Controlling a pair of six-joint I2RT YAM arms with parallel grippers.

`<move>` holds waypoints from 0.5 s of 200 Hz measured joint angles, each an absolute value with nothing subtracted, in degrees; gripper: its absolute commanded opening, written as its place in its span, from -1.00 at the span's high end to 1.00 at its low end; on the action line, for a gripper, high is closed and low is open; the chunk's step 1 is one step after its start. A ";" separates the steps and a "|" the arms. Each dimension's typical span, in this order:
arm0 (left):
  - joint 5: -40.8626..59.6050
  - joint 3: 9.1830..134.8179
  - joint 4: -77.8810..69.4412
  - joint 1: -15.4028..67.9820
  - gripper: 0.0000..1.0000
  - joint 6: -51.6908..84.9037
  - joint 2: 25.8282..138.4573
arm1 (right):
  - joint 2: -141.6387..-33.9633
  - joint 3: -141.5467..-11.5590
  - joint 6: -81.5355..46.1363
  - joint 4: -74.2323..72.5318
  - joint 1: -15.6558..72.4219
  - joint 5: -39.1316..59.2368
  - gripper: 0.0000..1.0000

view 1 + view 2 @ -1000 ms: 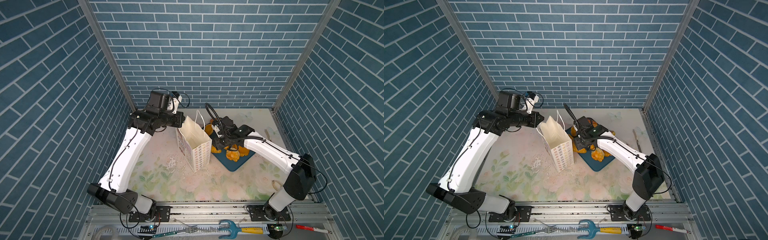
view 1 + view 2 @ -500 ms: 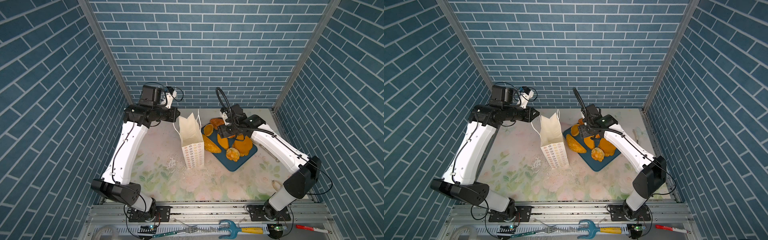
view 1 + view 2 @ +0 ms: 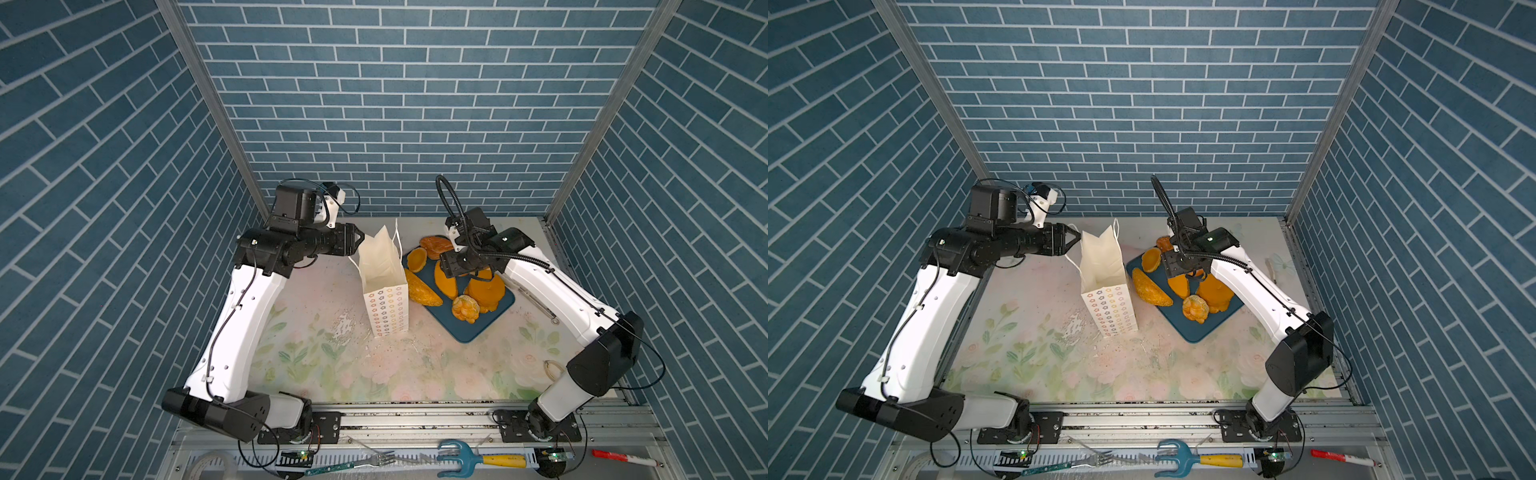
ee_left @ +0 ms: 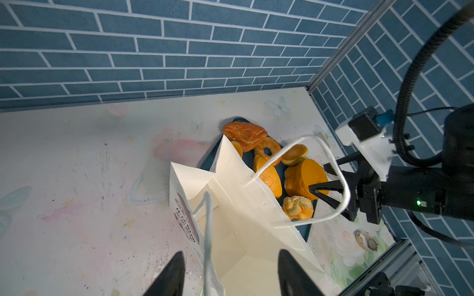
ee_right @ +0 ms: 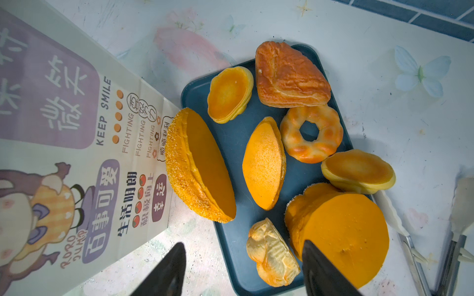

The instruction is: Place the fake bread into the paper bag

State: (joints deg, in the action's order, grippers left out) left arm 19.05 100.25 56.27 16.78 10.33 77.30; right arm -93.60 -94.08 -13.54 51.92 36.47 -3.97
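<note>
bag (image 5: 77, 153) print: KEEP SMILE, FIGHTING, RORO JUMP | bread (image 5: 264, 164) on tray (image 5: 230, 143), right of bag | left gripper (image 4: 230, 253) spread | right gripper (image 5: 243, 243) spread, empty

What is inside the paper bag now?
Through its open mouth the paper bag shows only bare white walls and floor in the left wrist view; no fake bread lies there. The floor's nearest part is cut off by the picture's edge.

The paper bag (image 3: 384, 299) stands upright in the middle of the worktop (image 3: 332, 365). Just right of it lies the tray (image 3: 469, 328), carrying the fake bread (image 3: 484, 289). One oval loaf (image 3: 419, 289) overhangs the tray's left edge, just beside the bag. The left claw (image 3: 360, 240) sits left of the bag's top; the right claw (image 4: 316, 176) hangs above the tray.
</note>
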 measured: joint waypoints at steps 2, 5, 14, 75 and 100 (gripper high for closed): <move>18.85 100.03 56.31 16.91 0.20 10.61 77.14 | -93.60 -94.08 -13.52 51.92 36.47 -3.92 -0.41; 18.55 99.74 56.31 17.02 0.25 10.15 76.95 | -93.60 -94.08 -13.54 51.92 36.47 -3.86 -0.40; 17.67 99.42 56.42 17.17 0.38 10.90 76.86 | -93.60 -94.06 -13.54 51.92 36.47 -3.77 -0.39; 14.33 104.57 56.97 16.75 0.87 10.46 85.54 | -92.82 -91.20 -13.74 52.07 36.47 -4.75 -0.36; 14.24 107.50 57.36 15.97 0.89 10.15 87.79 | -91.85 -89.49 -13.76 52.80 36.47 -5.91 -0.36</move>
State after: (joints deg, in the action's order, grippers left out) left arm 14.24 107.50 57.36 15.97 10.15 87.79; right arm -91.85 -89.49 -13.76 52.80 36.47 -5.91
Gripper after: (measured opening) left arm 0.060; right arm 0.681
